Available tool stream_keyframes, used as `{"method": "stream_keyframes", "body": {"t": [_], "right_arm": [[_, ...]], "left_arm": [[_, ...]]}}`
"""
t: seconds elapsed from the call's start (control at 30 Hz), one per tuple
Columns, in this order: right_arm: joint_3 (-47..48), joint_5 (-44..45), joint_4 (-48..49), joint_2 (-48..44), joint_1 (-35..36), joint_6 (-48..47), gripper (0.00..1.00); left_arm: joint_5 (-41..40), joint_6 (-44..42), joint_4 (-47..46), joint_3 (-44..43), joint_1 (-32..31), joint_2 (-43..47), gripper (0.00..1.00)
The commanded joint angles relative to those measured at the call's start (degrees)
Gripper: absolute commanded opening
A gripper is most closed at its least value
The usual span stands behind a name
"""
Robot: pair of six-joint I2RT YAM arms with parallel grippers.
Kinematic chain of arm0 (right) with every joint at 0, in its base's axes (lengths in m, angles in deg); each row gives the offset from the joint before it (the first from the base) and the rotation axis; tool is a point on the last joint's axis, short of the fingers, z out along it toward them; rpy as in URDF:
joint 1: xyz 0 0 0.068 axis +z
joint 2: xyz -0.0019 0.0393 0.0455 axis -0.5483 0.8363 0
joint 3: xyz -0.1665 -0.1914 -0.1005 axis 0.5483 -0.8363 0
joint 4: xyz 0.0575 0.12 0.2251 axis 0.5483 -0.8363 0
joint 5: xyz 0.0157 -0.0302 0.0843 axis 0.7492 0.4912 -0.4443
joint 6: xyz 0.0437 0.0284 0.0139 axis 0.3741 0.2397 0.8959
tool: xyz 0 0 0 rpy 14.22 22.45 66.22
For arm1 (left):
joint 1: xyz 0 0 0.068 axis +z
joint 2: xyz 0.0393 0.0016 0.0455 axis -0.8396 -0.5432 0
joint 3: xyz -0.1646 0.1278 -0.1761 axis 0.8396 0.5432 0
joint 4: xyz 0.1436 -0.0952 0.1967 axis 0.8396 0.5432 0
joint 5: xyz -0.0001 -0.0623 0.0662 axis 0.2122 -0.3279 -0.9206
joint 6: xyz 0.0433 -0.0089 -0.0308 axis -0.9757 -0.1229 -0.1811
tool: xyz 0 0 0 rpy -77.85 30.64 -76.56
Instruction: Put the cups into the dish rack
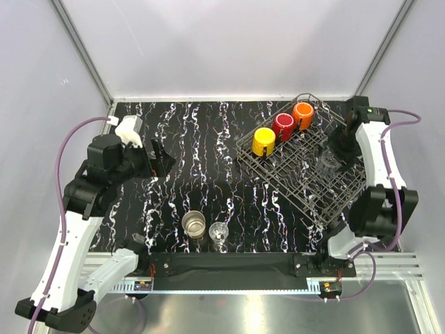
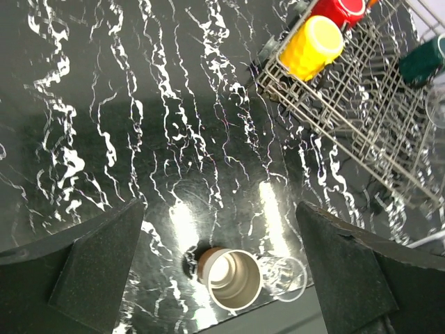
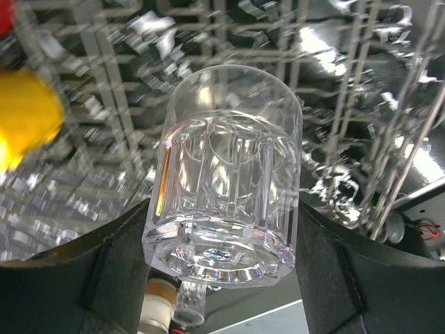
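Observation:
The grey wire dish rack (image 1: 299,182) stands at the right, with the yellow mug (image 1: 263,141), red mug (image 1: 283,126) and orange mug (image 1: 303,115) in its far row. My right gripper (image 1: 332,158) is shut on a clear glass (image 3: 226,167) and holds it over the rack's wires (image 3: 348,83). My left gripper (image 1: 161,160) is open and empty, above the table's left half. The brown-and-cream cup (image 1: 194,224) and the second clear glass (image 1: 219,234) stand side by side at the near edge. The dark teal shape over the rack in the left wrist view is my right gripper's finger.
The black marbled table (image 1: 195,153) ends at a metal rail (image 1: 222,268) just in front of the two standing cups. White walls close the back and sides. The left wrist view shows the cup (image 2: 231,277), the glass (image 2: 284,277) and the yellow mug (image 2: 313,47).

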Motion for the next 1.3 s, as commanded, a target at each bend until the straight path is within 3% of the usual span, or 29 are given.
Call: {"method": "stream_keyframes", "body": {"t": [0.0,0.43,0.7,0.9,1.03,1.07,1.27], "right_arm": [[-0.76,3.34,3.26,3.03,-2.92,1.47,0.00],[3.54,3.43,10.21,18.40,-5.03,0.33,0.00],[4.25,1.60,12.23,22.72,-5.91,-0.20,0.02],[3.01,0.62,13.72,23.60,-6.61,-1.25,0.26],[2.66,-0.08,13.64,23.60,-6.70,-2.22,0.46],[2.84,-0.26,13.37,23.52,-6.70,-2.48,0.55],[3.89,-1.75,11.27,23.16,-6.70,-4.50,0.78]], "left_arm": [[0.58,-5.20,-2.07,0.54,-1.02,1.57,0.99],[-3.11,-8.72,-0.85,1.15,-2.25,1.22,0.99],[-3.73,-8.63,-0.41,1.07,-2.25,0.26,0.99],[-2.32,-7.93,-1.28,0.28,-2.25,-1.24,0.99],[-1.35,-6.70,-1.11,0.28,-2.25,-2.03,0.99],[-1.44,-6.53,-0.93,0.02,-2.25,-2.20,0.99],[0.49,-5.91,-1.37,-0.78,-2.25,-3.61,0.99]]}}
